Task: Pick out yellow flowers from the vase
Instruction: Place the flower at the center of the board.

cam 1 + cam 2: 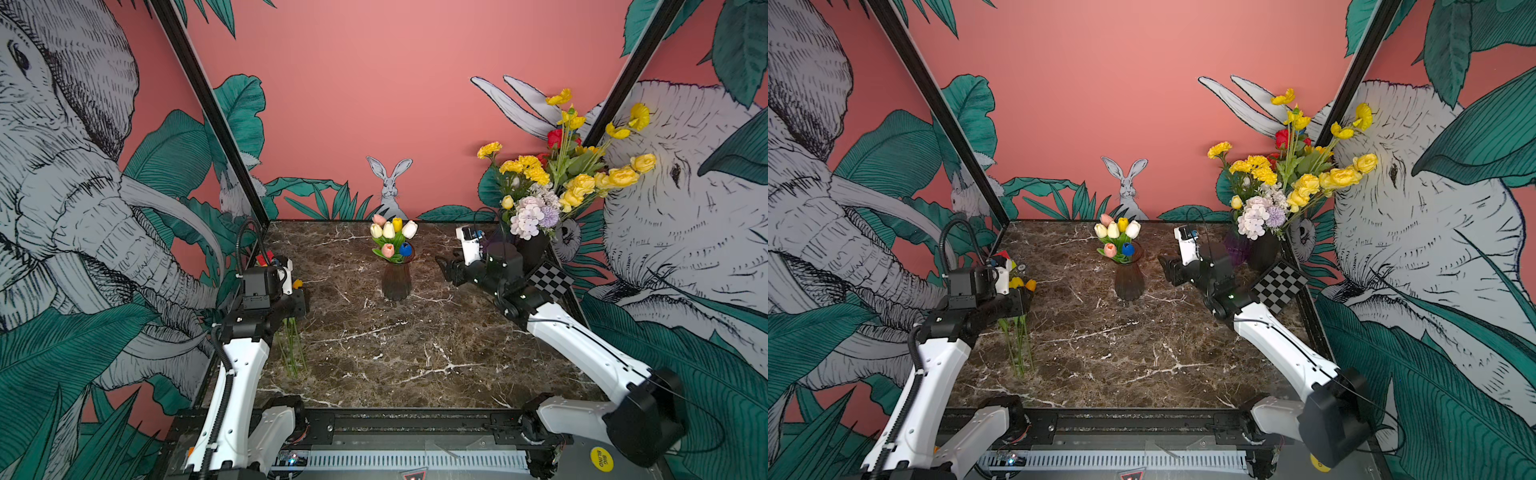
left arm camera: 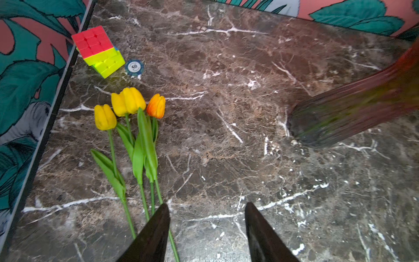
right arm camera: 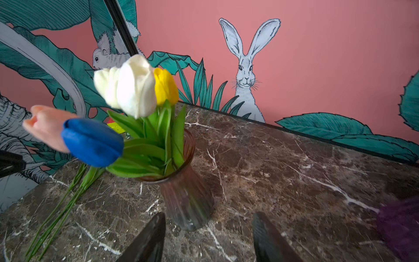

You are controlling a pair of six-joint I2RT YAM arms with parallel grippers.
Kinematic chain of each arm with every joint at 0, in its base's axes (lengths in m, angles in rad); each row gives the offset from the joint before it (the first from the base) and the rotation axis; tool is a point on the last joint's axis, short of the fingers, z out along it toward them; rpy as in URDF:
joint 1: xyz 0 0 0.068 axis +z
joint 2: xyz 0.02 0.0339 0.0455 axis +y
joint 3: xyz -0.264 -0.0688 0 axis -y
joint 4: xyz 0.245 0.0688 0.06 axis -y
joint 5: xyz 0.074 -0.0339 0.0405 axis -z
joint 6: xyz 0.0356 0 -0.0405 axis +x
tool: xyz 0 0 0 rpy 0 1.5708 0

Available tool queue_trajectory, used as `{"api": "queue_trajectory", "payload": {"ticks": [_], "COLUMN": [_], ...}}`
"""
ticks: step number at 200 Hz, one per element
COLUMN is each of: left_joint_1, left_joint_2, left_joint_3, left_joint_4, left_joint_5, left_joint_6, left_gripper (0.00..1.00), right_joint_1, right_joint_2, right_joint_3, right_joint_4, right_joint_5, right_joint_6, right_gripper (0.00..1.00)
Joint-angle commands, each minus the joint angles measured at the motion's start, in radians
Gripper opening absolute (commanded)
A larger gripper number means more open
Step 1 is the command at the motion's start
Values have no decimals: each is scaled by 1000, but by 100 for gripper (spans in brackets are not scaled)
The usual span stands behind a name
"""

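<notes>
A ribbed dark glass vase (image 1: 396, 282) (image 3: 186, 199) stands mid-table, holding white, pink and blue tulips and one yellow tulip (image 1: 397, 224) (image 3: 165, 88). Several yellow flowers (image 2: 128, 102), one of them orange-tinted, lie flat on the marble at the left with their stems side by side. My left gripper (image 2: 207, 215) (image 1: 296, 309) hovers over the stem ends, open and holding nothing. One green stem runs under a fingertip (image 2: 158, 224). My right gripper (image 3: 208, 226) (image 1: 446, 266) stands open just right of the vase, well above its base, with nothing between its fingers.
A Rubik's cube (image 2: 97, 51) and a poker chip (image 2: 134, 67) lie near the left wall beyond the laid flowers. At the back right stand a big mixed bouquet (image 1: 561, 178) with many yellow blooms, a purple vase (image 1: 1237, 249) and a checkerboard card (image 1: 548, 280).
</notes>
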Motion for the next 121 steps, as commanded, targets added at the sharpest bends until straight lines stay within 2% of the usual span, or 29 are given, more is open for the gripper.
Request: {"api": "queue_trajectory", "payload": {"ticks": [1, 65, 89, 121], "left_joint_1": [-3, -11, -10, -10], "left_joint_2": [-35, -76, -82, -83], "left_joint_3": [-23, -20, -21, -21], "left_joint_4": [40, 35, 35, 33], "left_joint_5": [61, 22, 18, 6], "left_joint_6": [9, 12, 15, 20], "left_gripper": [56, 57, 58, 59], "right_joint_1": [-31, -76, -76, -75], "right_joint_2": [113, 412, 469, 507], "right_joint_3": [106, 363, 420, 438], "right_joint_4": [113, 138, 123, 153], "right_joint_5": [-141, -346, -401, -429], "right_joint_6": [5, -30, -43, -41], "right_gripper": [62, 64, 66, 74]}}
